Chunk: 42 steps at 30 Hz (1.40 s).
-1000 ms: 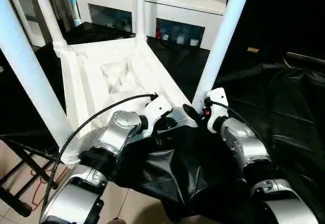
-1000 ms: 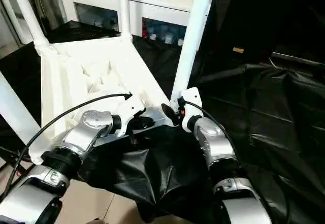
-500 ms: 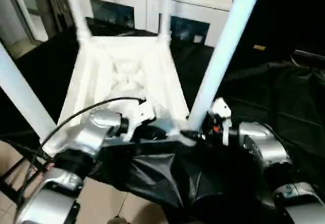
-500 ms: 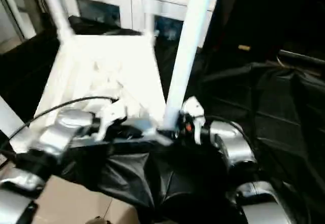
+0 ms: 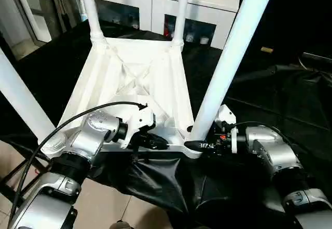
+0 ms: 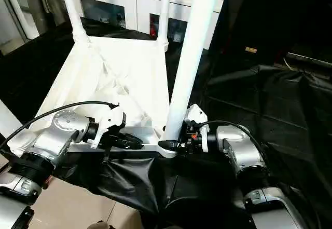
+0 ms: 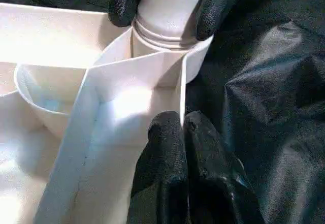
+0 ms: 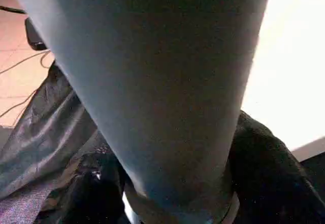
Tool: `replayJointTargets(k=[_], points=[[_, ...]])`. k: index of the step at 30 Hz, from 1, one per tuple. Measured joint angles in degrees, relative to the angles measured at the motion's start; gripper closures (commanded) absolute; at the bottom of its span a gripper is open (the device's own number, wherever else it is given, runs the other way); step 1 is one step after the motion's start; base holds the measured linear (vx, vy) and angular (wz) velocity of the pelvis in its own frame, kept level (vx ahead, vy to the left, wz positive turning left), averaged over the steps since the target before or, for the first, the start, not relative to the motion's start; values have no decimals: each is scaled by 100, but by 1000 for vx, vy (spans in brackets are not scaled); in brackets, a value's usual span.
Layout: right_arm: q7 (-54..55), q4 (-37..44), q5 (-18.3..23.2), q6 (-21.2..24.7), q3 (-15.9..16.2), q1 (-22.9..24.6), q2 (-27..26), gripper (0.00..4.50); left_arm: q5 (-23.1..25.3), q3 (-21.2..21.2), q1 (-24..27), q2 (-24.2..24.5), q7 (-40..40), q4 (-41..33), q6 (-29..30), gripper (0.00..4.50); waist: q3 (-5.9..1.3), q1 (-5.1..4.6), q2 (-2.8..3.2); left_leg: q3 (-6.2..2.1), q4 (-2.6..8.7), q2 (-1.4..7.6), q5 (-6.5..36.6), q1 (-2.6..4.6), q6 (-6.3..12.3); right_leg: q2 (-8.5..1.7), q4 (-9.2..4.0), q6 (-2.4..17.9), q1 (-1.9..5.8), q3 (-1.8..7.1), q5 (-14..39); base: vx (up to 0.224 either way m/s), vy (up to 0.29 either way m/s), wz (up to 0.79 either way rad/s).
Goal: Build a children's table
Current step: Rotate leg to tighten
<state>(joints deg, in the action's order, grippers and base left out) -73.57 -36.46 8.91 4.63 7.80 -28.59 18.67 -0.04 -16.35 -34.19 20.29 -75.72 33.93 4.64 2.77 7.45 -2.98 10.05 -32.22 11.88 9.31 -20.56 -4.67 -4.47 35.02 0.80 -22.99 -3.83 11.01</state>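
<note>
At the top of your frame stands a white glass-door cabinet (image 5: 155, 3). Black sheeting (image 5: 270, 94) spreads across the right and lower middle; tan floor tiles (image 5: 111, 205) show bottom left.

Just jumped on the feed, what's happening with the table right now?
The tabletop lies upside down on the black sheet with all four legs standing in its corner sockets. The right pincer has its fingers around the base of the near right leg, as the left wrist view shows. The left pincer is shut, its tip at the tabletop's near edge beside that corner.
</note>
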Motion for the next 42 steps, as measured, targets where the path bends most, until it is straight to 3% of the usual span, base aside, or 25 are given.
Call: replayJointTargets(k=[3,6,10,15,16,18,19,25,35,42], points=[[153,29,6,1,-77,88,-7,208,51,3,-1,-99,176,31,26,450,-1,60,1,0,-3,0,-1,11,0,0,1,-1,13,1,0,0,0,0],[871,-157,-43,15,-291,65,-186,208,171,50,-57,-294,693,151,120,450,-3,47,-4,0,-11,0,-3,42,-1,0,6,-4,37,5,-1,0,0,0],[2671,-663,-188,-34,-691,-266,-698,214,379,187,-222,-785,1832,405,424,450,-4,-128,-7,-3,-18,-3,-5,55,-3,-2,-6,-28,42,5,12,0,0,0],[3748,-700,-249,-30,-860,-310,-1062,217,451,229,-233,-1007,2423,408,631,450,-16,-188,-14,-11,-11,-3,-5,60,-3,-3,-5,-30,43,-1,11,0,0,0],[3870,-703,-250,-15,-909,-312,-1125,191,477,243,-233,-1043,2481,408,656,450,-19,-206,-18,-12,-11,-4,-5,59,-3,-3,-6,-30,43,-1,11,0,0,0],[4000,-737,-245,-9,-988,-325,-1202,191,519,238,-232,-1093,2551,408,680,450,-26,-228,-27,-12,-12,-5,-5,58,-3,-3,-7,-30,44,1,11,0,0,0],[4013,-759,-236,3,-1014,-336,-1221,162,547,232,-231,-1107,2555,408,681,450,-30,-236,-32,-12,-14,-6,-5,57,-3,-3,-10,-30,44,1,11,0,0,0],[3768,-762,-329,-90,-873,-334,-1028,127,555,187,-232,-1136,2542,369,662,450,-36,-209,-37,-12,-13,-7,-4,48,-3,-3,-15,-30,46,4,11,0,0,0],[1474,-257,-118,-228,-724,8,377,127,516,135,-241,-1127,2299,336,510,450,-19,-31,11,-6,4,-4,-5,24,-2,-2,-8,-25,42,5,2,0,0,0],[575,-149,63,33,-686,379,943,127,472,149,-254,-1021,2264,336,454,450,-8,-84,18,-5,-7,-1,-6,2,0,-2,-6,-24,23,3,0,0,0,0]])
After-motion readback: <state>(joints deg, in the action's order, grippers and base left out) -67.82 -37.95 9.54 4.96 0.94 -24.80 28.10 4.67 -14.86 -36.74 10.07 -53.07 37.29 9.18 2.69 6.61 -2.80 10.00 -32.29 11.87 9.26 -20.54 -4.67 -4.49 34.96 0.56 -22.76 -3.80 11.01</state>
